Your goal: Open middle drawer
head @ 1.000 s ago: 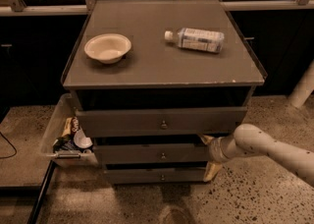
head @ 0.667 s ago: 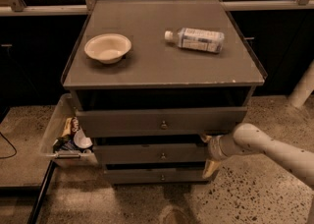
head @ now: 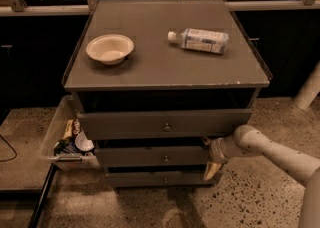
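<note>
The grey cabinet has three grey drawer fronts, each with a small round knob. The middle drawer sits between the widest top front and the narrowest bottom front, and its knob is at centre. My gripper is at the right end of the middle drawer front. Its fingers stand apart, one fingertip above the front's edge and one below it. The white arm comes in from the lower right.
A cream bowl and a lying water bottle are on the cabinet top. A clear bin with snacks and a small cup hangs at the cabinet's left side. A white post stands at the right, and the floor is speckled.
My gripper has crept slightly left towards the right end of the middle drawer front. The drawers, bowl and bottle have not moved.
</note>
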`<state>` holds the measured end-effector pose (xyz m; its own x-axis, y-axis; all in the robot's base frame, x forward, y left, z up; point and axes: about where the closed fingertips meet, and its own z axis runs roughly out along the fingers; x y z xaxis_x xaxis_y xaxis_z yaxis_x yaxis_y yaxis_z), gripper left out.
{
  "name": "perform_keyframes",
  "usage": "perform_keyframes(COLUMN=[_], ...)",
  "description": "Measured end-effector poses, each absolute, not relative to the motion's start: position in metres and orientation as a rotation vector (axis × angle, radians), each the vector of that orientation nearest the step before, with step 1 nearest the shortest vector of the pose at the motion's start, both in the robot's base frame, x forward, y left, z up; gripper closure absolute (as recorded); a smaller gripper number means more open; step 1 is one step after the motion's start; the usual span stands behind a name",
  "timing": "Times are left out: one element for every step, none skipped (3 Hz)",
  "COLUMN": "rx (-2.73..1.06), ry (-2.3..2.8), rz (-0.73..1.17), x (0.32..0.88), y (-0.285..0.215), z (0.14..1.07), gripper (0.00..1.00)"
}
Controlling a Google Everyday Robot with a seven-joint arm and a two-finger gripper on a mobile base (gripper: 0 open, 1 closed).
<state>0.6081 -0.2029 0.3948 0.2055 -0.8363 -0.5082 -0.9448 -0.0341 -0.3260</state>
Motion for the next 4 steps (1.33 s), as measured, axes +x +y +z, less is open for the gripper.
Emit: perform_keyframes(rx=[-1.888,-1.888,-1.888,-1.895], ry=[1.643,1.643,1.643,1.66], rz=[0.276,0.276,0.276,0.271], x=[0.6116,0.6117,0.6117,0.6032], y=[-0.1988,-0.1988,-0.1988,-0.1996], z=[0.3874,0.3873,0.3873,0.3877], gripper=[0.0,0.19,0.42,0.65])
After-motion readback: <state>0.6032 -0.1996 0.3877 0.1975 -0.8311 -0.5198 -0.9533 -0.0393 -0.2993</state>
